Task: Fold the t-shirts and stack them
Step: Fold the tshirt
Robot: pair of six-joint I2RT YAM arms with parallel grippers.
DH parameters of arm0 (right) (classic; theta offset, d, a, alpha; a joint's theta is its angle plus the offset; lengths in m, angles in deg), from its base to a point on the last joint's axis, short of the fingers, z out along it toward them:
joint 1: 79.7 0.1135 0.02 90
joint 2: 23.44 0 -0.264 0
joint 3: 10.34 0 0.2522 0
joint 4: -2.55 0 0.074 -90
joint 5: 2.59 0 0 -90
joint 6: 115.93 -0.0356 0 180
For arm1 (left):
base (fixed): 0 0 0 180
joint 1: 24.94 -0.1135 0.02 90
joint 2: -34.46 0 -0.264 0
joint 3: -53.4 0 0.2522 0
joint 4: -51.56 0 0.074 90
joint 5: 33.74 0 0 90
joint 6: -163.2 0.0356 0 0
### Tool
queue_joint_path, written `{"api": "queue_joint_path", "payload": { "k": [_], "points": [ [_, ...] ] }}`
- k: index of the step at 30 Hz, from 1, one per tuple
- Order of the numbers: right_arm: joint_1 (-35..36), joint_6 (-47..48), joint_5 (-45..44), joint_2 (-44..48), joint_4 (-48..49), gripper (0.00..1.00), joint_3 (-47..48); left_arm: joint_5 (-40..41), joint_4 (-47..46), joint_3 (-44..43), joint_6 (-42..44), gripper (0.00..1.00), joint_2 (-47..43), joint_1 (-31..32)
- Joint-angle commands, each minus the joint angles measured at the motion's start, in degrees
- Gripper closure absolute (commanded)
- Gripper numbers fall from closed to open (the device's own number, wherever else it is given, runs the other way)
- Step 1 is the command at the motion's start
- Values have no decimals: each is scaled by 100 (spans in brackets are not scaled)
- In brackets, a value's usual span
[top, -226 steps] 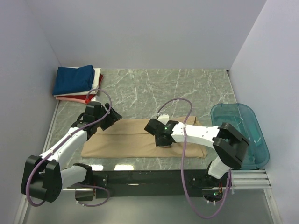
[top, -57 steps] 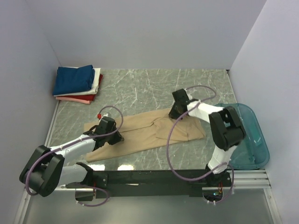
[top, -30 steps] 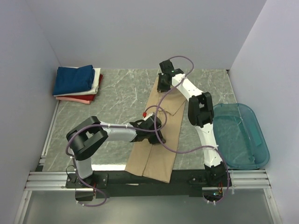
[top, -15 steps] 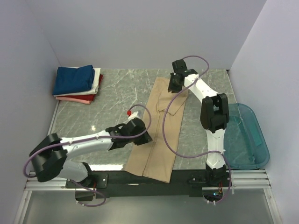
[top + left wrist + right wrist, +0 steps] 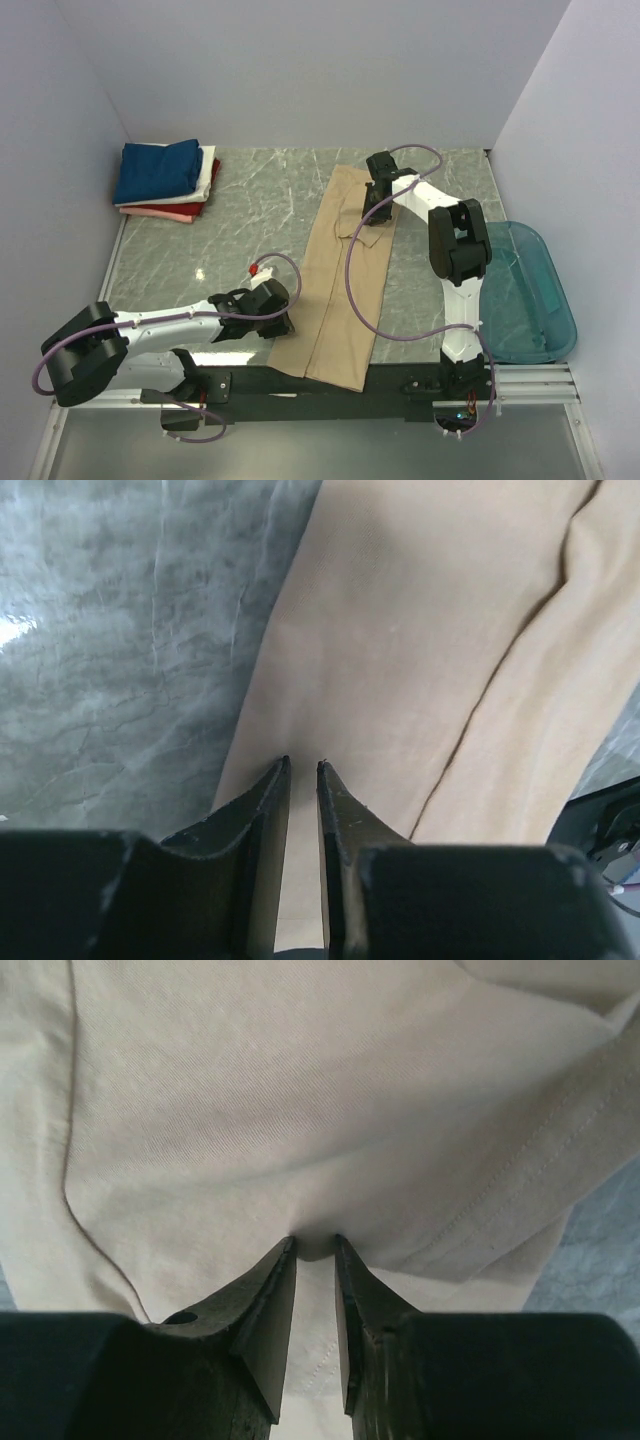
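The tan t-shirt [image 5: 340,270] lies as a long folded strip running from the far middle of the table to the near edge, where its end hangs over. My left gripper [image 5: 288,322] is at the strip's near left edge. In the left wrist view the gripper [image 5: 302,767] is slightly open over the tan cloth [image 5: 400,660]. My right gripper [image 5: 372,210] is at the strip's far end. In the right wrist view the gripper [image 5: 314,1240] is slightly open at a pucker of the tan cloth [image 5: 300,1090]. A stack of folded t-shirts [image 5: 160,180], navy on top, sits at the far left.
A teal plastic tub [image 5: 520,290] stands at the right edge of the table. White walls close in the left, far and right sides. The marble tabletop [image 5: 230,240] shows between the stack and the tan shirt.
The shirt has swung from lying across the table to lying lengthwise. In the last half second my left gripper moved nearer and leftward, and my right gripper came slightly nearer along the far end.
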Motion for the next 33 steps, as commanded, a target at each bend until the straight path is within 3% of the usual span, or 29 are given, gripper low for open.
{"api": "queue_joint_path", "payload": {
  "k": [1, 14, 17, 22, 27, 31, 33],
  "points": [
    [35, 24, -124, -237, 95, 71, 390, -238, -371, 35, 10, 77, 121, 2],
    [-308, 235, 192, -2240, -767, 71, 3403, -687, -881, -1037, 467, 77, 1631, -551],
    [-378, 148, 490, -2364, -723, 70, 3634, -933, -1021, -1231, 520, 77, 1922, -692],
    [-414, 113, 790, -2023, -626, 68, 3503, -1188, -1110, -1345, 590, 72, 1783, -727],
    [-422, 7, 781, -1022, -678, 67, 2959, -1136, -794, -1433, 863, 64, 1212, -727],
    [-414, -151, 799, 337, -451, 67, 1844, -1100, -644, -1302, 924, 59, 737, -745],
    [-422, -221, 843, 920, -127, 67, 756, -1153, -626, -1153, 924, 59, 491, -736]
  ]
}}
